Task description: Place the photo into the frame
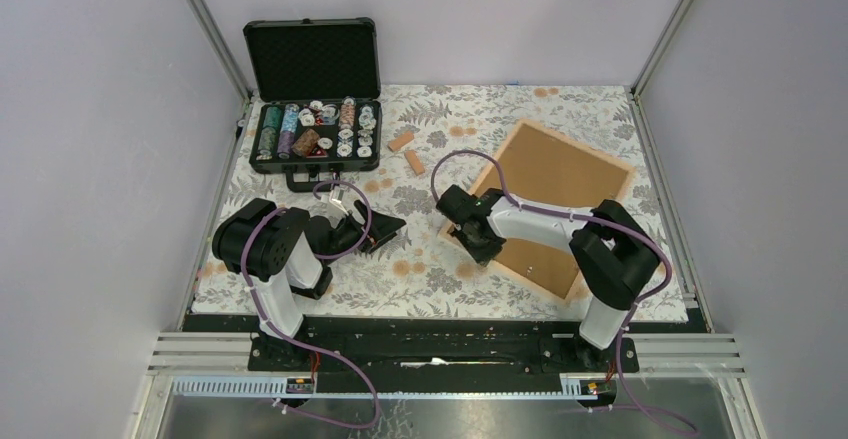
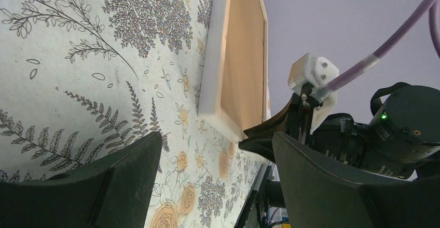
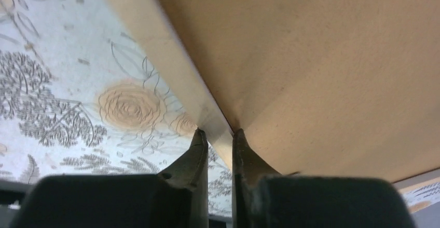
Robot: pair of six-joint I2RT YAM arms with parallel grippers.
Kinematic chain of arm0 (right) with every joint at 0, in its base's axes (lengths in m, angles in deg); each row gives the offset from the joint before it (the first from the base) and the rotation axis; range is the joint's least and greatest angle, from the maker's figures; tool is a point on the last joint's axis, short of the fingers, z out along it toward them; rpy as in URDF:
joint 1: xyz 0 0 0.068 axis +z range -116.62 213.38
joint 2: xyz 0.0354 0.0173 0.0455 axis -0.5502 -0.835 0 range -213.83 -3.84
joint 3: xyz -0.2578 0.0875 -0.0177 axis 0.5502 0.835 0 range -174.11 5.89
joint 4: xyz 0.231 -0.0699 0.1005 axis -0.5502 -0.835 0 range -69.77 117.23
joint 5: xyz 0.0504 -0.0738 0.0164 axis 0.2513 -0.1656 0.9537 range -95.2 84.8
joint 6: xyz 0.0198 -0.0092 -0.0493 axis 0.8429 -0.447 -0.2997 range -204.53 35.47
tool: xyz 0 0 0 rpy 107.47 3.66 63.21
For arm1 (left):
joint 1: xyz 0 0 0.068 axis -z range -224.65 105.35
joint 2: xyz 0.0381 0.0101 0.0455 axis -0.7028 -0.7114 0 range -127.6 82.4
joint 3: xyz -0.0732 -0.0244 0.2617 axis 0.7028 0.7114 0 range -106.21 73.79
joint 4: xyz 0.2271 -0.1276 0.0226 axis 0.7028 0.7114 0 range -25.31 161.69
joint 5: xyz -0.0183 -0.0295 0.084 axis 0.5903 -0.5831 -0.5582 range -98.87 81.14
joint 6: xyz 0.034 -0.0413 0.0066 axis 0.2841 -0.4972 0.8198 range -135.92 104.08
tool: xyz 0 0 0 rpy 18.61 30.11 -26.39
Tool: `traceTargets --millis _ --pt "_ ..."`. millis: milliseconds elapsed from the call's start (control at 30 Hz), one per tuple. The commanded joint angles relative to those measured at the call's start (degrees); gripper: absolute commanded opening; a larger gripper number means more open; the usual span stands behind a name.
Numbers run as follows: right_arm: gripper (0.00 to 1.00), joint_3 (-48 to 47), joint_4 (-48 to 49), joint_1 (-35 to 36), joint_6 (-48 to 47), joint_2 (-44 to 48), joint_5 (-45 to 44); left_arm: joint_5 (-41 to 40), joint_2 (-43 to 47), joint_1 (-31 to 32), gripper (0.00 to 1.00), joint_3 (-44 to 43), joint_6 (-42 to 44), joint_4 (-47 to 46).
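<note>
Rim pinch: right gripper [image 3: 218, 132] nips the frame [image 3: 153, 46] at its near-left edge, likely to turn it straight on the table [image 1: 560, 174]; left gripper [image 2: 215, 150], left of the frame, gapes wide, empty.

Pale smooth wooden frame [image 1: 498, 151], matt brown backing board [image 1: 560, 174], matt flower-printed table cover [image 1: 420, 269], black foam-lined case [image 1: 312, 59].

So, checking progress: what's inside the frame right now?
A plain brown board fills the frame; no photo shows. Anything beneath the board is covered.
</note>
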Motion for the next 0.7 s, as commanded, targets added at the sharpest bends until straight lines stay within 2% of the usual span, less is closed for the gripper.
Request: traceTargets --millis 0,167,267,433,533,567,667 --pt "0.02 0.3 5.4 -0.6 8.3 -0.7 -6.8 0.8 -0.6 -0.3 0.82 -0.1 0.1 -8.3" --pt "0.00 -8.1 5.6 -1.6 11.3 -5.9 -11.2 0.9 -0.7 -0.3 0.82 -0.2 0.0 -8.3" --pt "0.00 -17.5 5.0 -4.0 14.7 -11.6 -11.5 0.8 -0.7 -0.3 0.82 -0.3 0.0 -8.3" --pt "0.00 -35.4 1.2 -9.4 21.3 -23.6 -5.8 1.3 -1.1 -0.3 0.82 -0.5 -0.1 -8.3" --pt "0.01 -45.2 -2.0 -10.2 22.9 -29.4 -8.2 1.5 -1.4 -0.3 0.82 -0.7 -0.2 -8.3" --pt "0.06 -47.9 -3.2 -10.3 23.4 -30.9 -8.9 1.5 -1.6 -0.3 0.82 -0.7 -0.2 -8.3" --pt "0.32 -51.2 -4.6 -10.3 22.6 -32.3 -7.2 1.5 -1.7 -0.3 0.82 -0.9 -0.3 -8.3"
